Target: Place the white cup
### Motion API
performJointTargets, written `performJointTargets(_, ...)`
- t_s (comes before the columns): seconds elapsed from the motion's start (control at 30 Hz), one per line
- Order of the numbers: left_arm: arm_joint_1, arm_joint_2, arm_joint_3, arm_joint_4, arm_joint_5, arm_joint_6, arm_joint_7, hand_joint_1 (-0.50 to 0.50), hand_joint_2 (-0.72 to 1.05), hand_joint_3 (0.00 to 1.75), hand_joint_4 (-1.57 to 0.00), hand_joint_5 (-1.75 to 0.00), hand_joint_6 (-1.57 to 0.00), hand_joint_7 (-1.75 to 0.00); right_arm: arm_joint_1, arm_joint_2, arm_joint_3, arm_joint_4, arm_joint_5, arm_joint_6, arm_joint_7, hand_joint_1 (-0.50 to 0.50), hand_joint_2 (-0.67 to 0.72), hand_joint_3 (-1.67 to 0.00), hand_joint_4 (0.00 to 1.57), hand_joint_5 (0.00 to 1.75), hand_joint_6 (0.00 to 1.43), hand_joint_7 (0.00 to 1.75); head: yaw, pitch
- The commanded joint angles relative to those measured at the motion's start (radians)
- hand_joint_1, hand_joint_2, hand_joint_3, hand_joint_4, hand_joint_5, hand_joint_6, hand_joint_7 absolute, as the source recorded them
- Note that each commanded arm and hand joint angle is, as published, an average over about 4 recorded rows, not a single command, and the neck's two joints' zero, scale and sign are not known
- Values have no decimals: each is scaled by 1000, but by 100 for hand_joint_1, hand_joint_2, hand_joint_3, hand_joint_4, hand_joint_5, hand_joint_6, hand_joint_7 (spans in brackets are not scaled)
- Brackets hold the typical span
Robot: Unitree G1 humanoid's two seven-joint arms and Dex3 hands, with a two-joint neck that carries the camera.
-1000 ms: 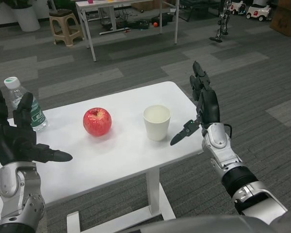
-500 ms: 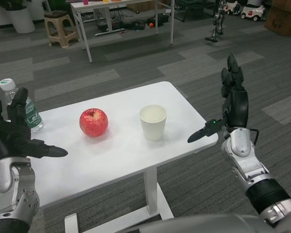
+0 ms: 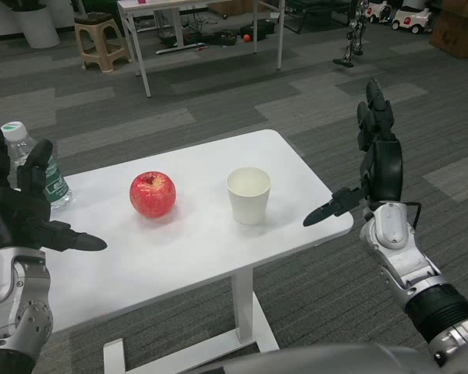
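A white paper cup [image 3: 249,195] stands upright on the white table [image 3: 195,241], right of centre, with nothing touching it. My right hand [image 3: 370,171] is raised off the table's right edge, fingers spread and pointing up, thumb reaching toward the cup but well apart from it. My left hand [image 3: 19,218] hovers over the table's left end with fingers apart, holding nothing.
A red apple [image 3: 153,194] sits left of the cup. A clear water bottle [image 3: 33,167] with a green label stands at the far left, behind my left hand. Beyond the table are grey carpet, another white table [image 3: 195,23] and a stool [image 3: 100,40].
My right hand has drawn away from the cup to the right, past the table edge, and risen. The cup stays put. The camera has shifted slightly.
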Motion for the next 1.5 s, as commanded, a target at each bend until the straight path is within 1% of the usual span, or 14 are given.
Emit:
performJointTargets(0.03,-5,13,2,-5,12,13,-2,-50,-46,9,0,-72,0,0,-24,-19,27,-21,4,-2,-5,-46,41,0,0,0,0,0,2,4)
performJointTargets(0.2,-7,13,0,0,12,28,-2,-50,-46,9,0,-72,0,0,-53,-33,69,-28,5,-2,-7,-46,34,-2,0,0,0,0,5,9)
performJointTargets(0.33,-12,13,-4,6,12,30,-3,-50,-46,9,0,-72,0,0,-82,-29,96,-28,5,-3,-6,-46,33,0,0,0,0,0,7,11)
performJointTargets(0.4,-15,13,-6,9,12,30,-4,-50,-46,9,0,-72,0,0,-101,-16,105,-28,5,-3,5,-46,30,0,0,0,0,0,14,15)
performJointTargets(0.53,-22,11,-6,19,12,30,-5,-50,-46,9,0,-72,0,0,-141,41,93,-23,3,-3,64,-46,23,0,0,0,0,0,18,18)
performJointTargets(0.6,-25,10,-6,22,12,30,-5,-50,-46,9,0,-72,0,0,-156,70,81,-21,3,-3,87,-44,22,0,0,0,0,0,18,18)
performJointTargets(0.67,-27,9,-6,25,12,30,-5,-50,-46,9,0,-72,0,0,-166,88,74,-19,2,-3,103,-43,22,0,0,0,0,0,18,20)
performJointTargets(0.83,-32,9,-6,27,12,30,-5,-50,-46,9,0,-72,0,0,-173,94,72,-18,2,-5,108,-46,22,0,0,0,0,0,17,24)
performJointTargets(0.93,-35,9,-6,27,12,30,-5,-50,-46,9,0,-72,0,0,-174,99,67,-18,2,-5,108,-46,22,0,0,0,0,0,17,27)
performJointTargets(1.07,-40,9,-6,29,12,30,-5,-50,-46,9,0,-72,0,0,-173,106,64,-18,2,-5,109,-43,22,0,0,0,0,0,16,27)
performJointTargets(1.17,-42,9,-6,30,12,30,-5,-50,-46,9,0,-72,0,0,-172,110,60,-19,1,-5,110,-45,22,0,0,0,0,0,18,27)
performJointTargets(1.5,-49,9,3,30,10,30,-5,-50,-46,9,0,-72,0,0,-165,141,24,-15,-1,-6,115,-46,22,0,0,0,0,0,29,24)
